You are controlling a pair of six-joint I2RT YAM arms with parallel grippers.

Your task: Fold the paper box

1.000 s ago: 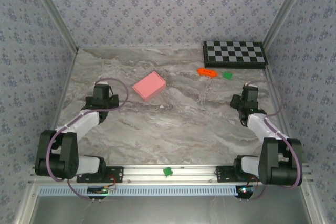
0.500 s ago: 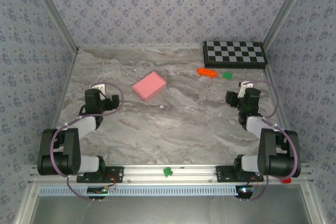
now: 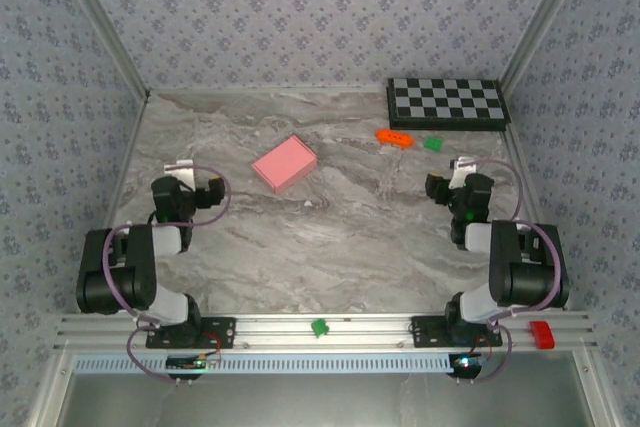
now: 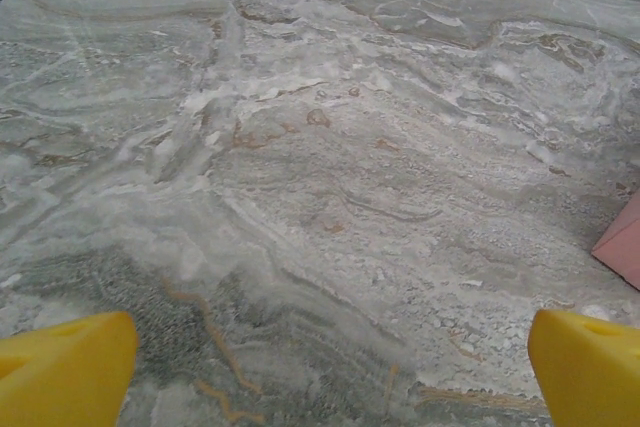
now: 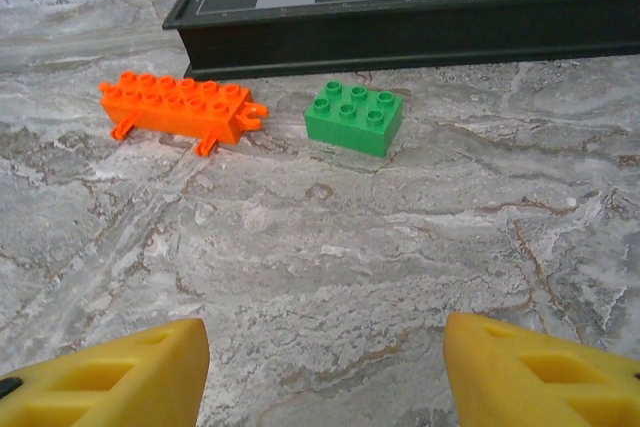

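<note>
Apparently folded into a small closed rectangle, the paper box [image 3: 284, 164] lies flat on the table [image 3: 350, 237], well left of the chessboard [image 3: 448, 103]. The left gripper [image 4: 330, 347], farther left again, and the right gripper [image 5: 325, 347], just on the arms' side of the chessboard, hang spread and empty, seemingly parked clear of finished work.

- Table [image 3: 340, 237]: grey marble-pattern top.
- Paper box [image 3: 284, 163]: pink, lies flat, centre-left, well apart from other items.
- Chequered board [image 3: 447, 102]: far-right corner.
- Orange block [image 3: 395, 136] & green block [image 3: 433, 143]: just in front of board, adjacent, not touching.
</note>
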